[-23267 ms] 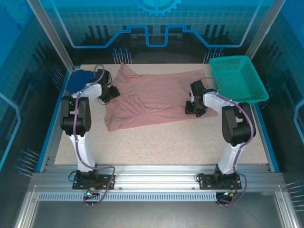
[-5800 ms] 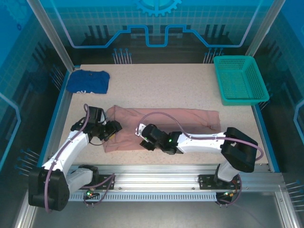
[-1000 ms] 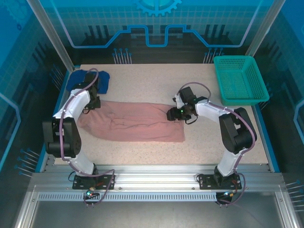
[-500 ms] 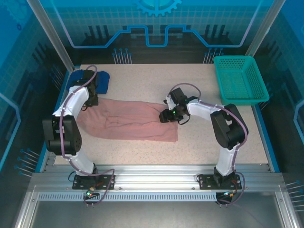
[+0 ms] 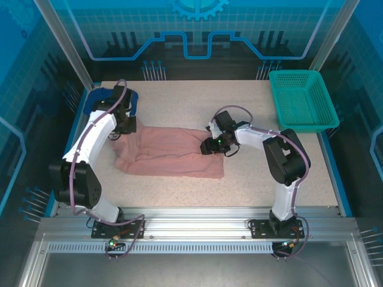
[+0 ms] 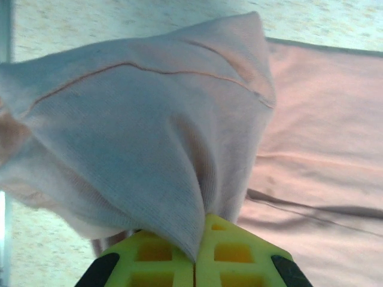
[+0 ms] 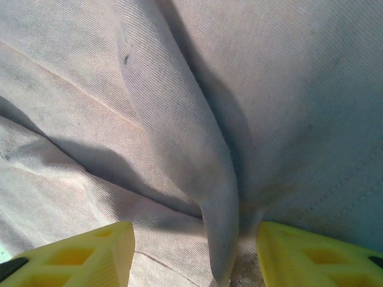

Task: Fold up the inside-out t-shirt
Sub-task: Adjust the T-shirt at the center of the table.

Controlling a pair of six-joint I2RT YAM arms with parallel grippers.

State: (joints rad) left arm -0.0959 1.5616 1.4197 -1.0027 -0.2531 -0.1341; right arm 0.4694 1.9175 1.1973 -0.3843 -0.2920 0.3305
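The speckled table (image 5: 251, 191) sits inside blue-lit enclosure walls, with a green basket (image 5: 308, 127) at the far right corner and a dark blue garment (image 5: 96, 101) at the far left.

On my left wrist view, the left gripper (image 6: 194, 254) is clamped tight on the inside-out t-shirt (image 5: 173, 158), and a peak of pink fabric rises out of the closed fingers. From above, that gripper (image 5: 121, 133) holds the shirt's left end lifted off the surface. The right gripper (image 7: 194, 254) stands about half open, its yellow fingers (image 7: 90, 254) straddling a raised pleat without pinching it (the cloth touches neither pad, as far as I can see). From above, it (image 5: 207, 147) rests at the shirt's far right corner.

The shirt lies across the middle of the table as a long narrow band, so I judge the lengthwise folding done. Bringing the ends together across the width looks like what remains, plus tidying the wrinkles.
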